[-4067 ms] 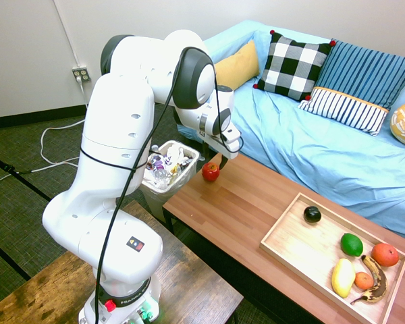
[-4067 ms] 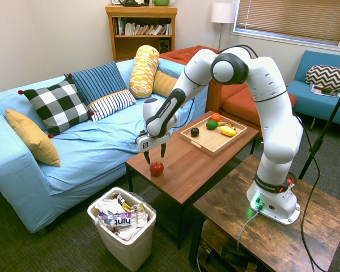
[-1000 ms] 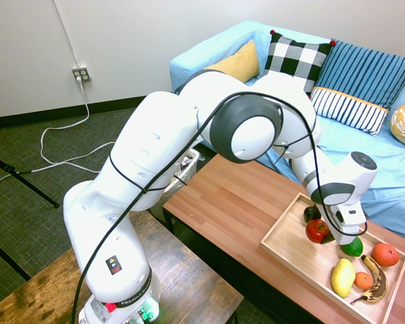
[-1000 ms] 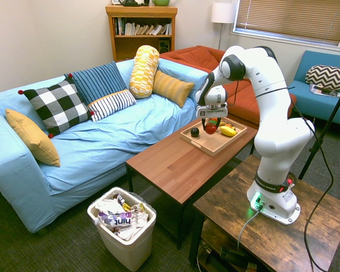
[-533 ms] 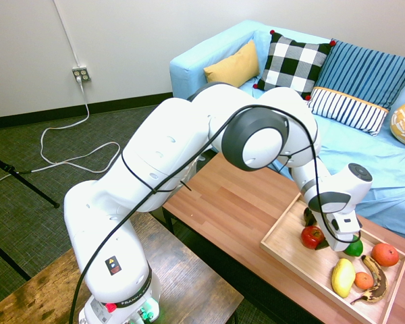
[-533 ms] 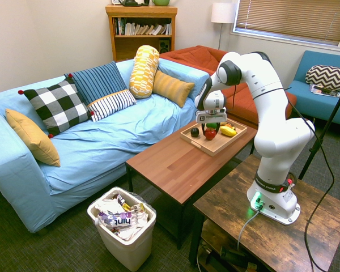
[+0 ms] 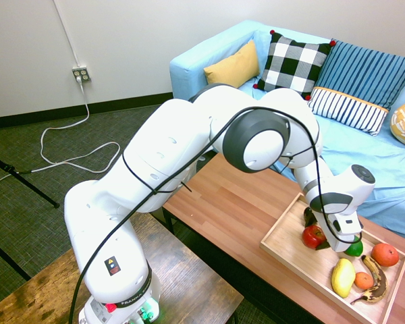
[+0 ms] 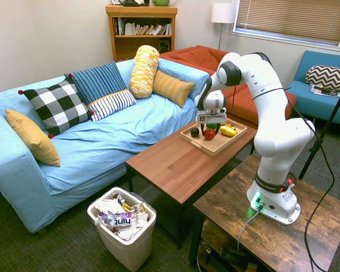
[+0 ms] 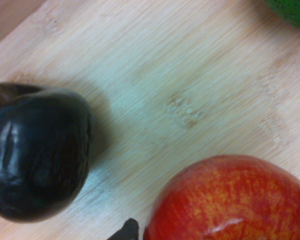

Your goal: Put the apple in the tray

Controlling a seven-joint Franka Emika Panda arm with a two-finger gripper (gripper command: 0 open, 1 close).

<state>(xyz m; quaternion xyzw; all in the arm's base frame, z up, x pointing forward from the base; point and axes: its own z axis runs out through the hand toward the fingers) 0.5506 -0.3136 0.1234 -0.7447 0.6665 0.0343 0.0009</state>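
Mustard pillow (image 8: 32, 136): on the near end of the blue sofa (image 8: 102, 133), left in the second exterior view;
Checked pillow (image 8: 56, 106): black and white, with red corner tufts; leaning on the sofa's back;
Striped pillows: a large blue one (image 8: 99, 82), with a smaller white-and-dark one (image 8: 112, 105) in front;
Wastebasket (image 8: 124, 243): white, on the floor; a bottle and crumpled rubbish inside;
Patterned bolster (image 8: 143, 71): yellow and white, upright beside a yellow striped pillow (image 8: 173, 88);
Coffee table (image 8: 167, 167): brown wood, in front of the blue sofa; the tray (image 8: 212, 152) lies on its far part;
Dark fruit (image 8: 195, 132): nearly black, in the tray, to the left of the apple;
Apple (image 8: 209, 135): glossy red, within the tray's rim, between the dark fruit and the green lime (image 7: 354, 248); it rests on the tray floor;
Gripper (image 8: 209, 131): low over the tray, right at the apple; it stands wide open, not gripping the fruit;
Yellow fruit (image 8: 228, 131): toward the tray's right side; the first exterior view shows a small orange fruit (image 7: 364, 281), a spotted banana (image 7: 376, 283) and an orange-red round fruit (image 7: 385, 254) near it;
Side table (image 8: 243, 198): dark-streaked wood, under the arm's base
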